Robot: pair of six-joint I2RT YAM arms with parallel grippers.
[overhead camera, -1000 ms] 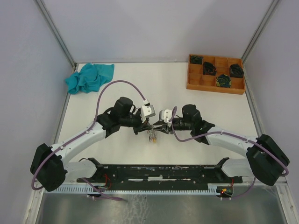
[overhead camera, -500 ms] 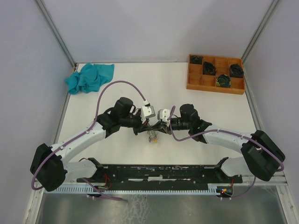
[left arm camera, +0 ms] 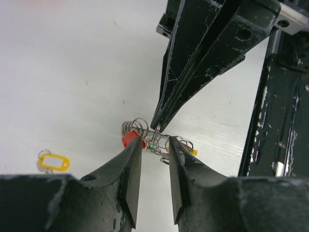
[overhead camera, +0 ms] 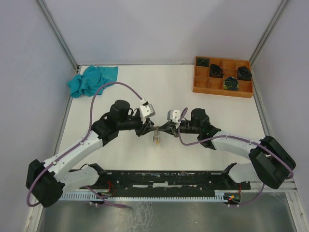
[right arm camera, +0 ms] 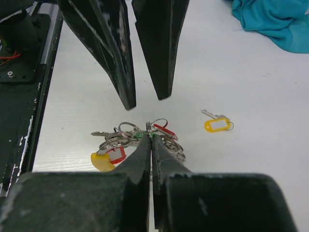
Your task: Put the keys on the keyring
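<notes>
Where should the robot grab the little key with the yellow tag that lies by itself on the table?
By its yellow tag, pinched across the narrow sides from straight above. The metal blade lies thin and flat against the table, so it is hard to get under. The plastic tag looks thicker and wider, with bare table around it.

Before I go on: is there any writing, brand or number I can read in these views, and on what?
No text can be read anywhere.
The lone yellow tag: pale insert, no writing visible.
Tags in the bunch of keys and rings: too small to tell.
Green marks on the black coils in the orange tray: too blurred to read.
</notes>
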